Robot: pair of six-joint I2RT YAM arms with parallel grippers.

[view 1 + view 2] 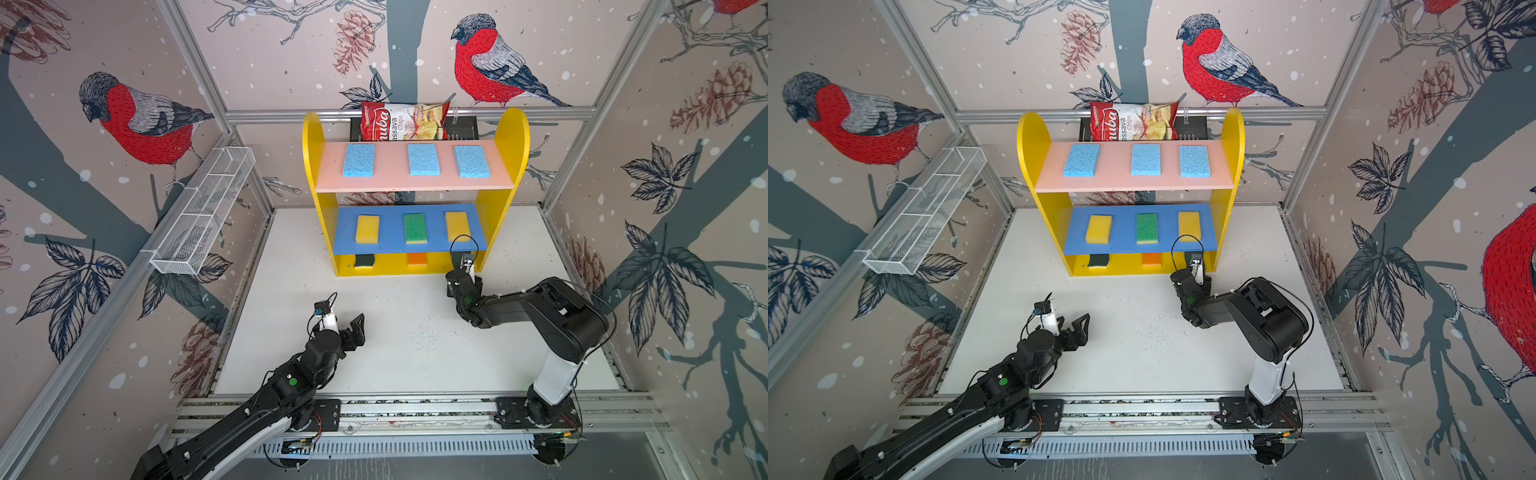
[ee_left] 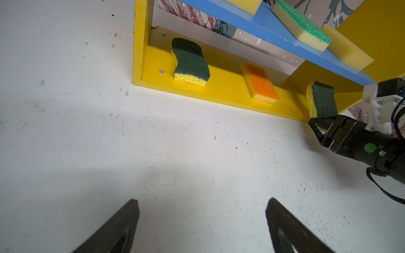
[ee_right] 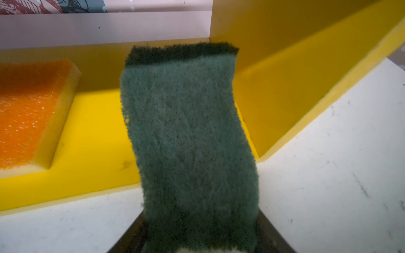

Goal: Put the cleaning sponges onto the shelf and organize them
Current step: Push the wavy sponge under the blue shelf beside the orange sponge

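1. The shelf (image 1: 513, 137) stands at the back of the table (image 1: 415, 353), with its open front facing the arms.
2. On the pink board (image 1: 390, 176), three blue sponges (image 1: 358, 160) (image 1: 423, 159) (image 1: 471, 161) lie flat in a spaced row. Their long axes run front to back, and the outer two are slightly skewed.
3. On the blue board (image 1: 390, 245), two yellow sponges (image 1: 367, 229) (image 1: 456, 224) flank the green sponge (image 1: 415, 228). All three are flat, apart, and pointing front to back.
4. On the base (image 2: 223, 87), the left wavy sponge (image 2: 190, 62) and the orange sponge (image 2: 260, 82) lie flat with the scrub side up. Their long axes run front to back.
5. The right wavy sponge (image 3: 190, 142) is at the base's right end, just beside the right side panel, dark green face up.
6. Its long axis points from the gripper toward the shelf's back. The far end is over the base and the near end sticks out past the front edge. I cannot tell whether it touches the base.
7. The right gripper (image 2: 324, 127) is clamped on that sponge's near end, with a finger on each side.
8. The left gripper (image 2: 201, 206) has its jaws wide apart and holds nothing. It is over bare table, well apart from the shelf.
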